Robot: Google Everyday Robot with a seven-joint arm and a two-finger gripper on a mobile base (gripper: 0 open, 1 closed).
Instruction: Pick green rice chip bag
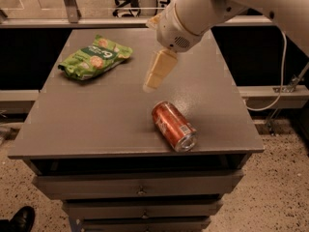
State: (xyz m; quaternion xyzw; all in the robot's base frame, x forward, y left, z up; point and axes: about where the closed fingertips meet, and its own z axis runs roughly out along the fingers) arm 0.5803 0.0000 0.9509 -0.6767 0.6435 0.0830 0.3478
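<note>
The green rice chip bag (94, 57) lies flat on the far left part of the grey table (96, 124), its pictures of round pale crackers facing up. My gripper (155, 75) hangs from the white arm (203, 8) above the middle of the table. It is to the right of the bag, about a can's length from it, and holds nothing that I can see.
A red soda can (174, 125) lies on its side near the table's front right, just below the gripper. The arm covers the far right of the table. Drawers (140, 187) are under the top. A black shoe (19, 219) is on the floor at bottom left.
</note>
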